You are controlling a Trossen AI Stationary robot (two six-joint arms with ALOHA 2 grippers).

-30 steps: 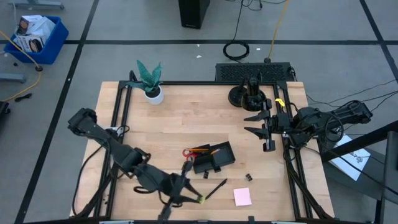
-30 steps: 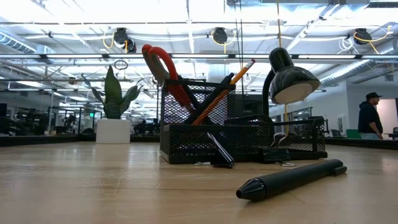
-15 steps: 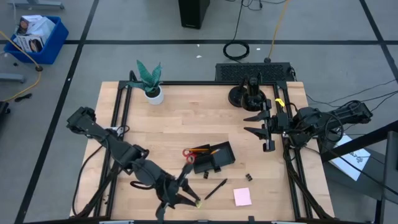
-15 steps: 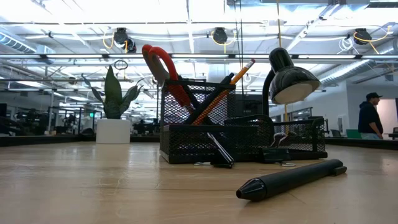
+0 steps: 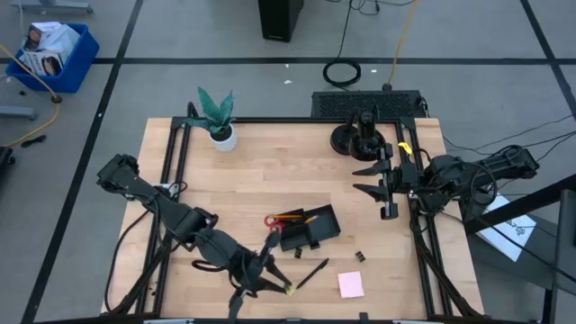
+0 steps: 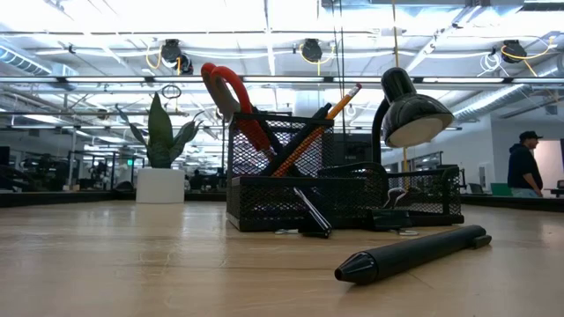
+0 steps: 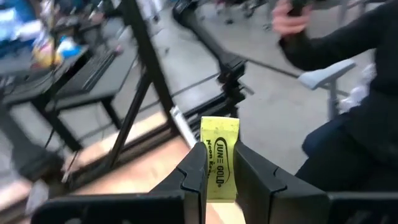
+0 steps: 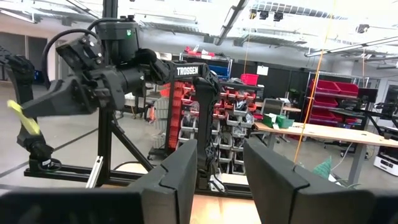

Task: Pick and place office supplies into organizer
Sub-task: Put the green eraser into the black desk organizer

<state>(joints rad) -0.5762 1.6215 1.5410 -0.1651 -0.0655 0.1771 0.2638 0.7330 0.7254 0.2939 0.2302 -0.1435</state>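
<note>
My left gripper (image 5: 279, 285) is near the table's near edge, shut on a small yellow-green piece (image 7: 219, 158), which also shows in the right wrist view (image 8: 22, 118). The black mesh organizer (image 5: 309, 230) stands mid-table, with red-handled scissors (image 6: 225, 88), an orange pencil (image 6: 328, 117) and a pen standing in its cup. A black pen (image 5: 312, 273) lies on the table near it. Black clips (image 5: 360, 257) and a pink sticky-note pad (image 5: 351, 284) lie to its near right. My right gripper (image 5: 372, 179) is open and empty, raised at the table's right. My left gripper pinches the yellow-green piece by its two flat sides (image 7: 217, 180) between the two fingers. The piece's free end (image 7: 220, 127) sticks out past the fingertips. The fingers point roughly level toward the table's near right. The piece is lifted clear of the table.
A green plant in a white pot (image 5: 217, 118) stands at the far left. A black desk lamp on a round stand (image 5: 360, 137) is at the far right. A person (image 7: 348, 93) sits beyond the near edge. Bare wood lies left of the organizer.
My left arm has swayed a little by the near edge and come back, still shut on the yellow-green piece.
</note>
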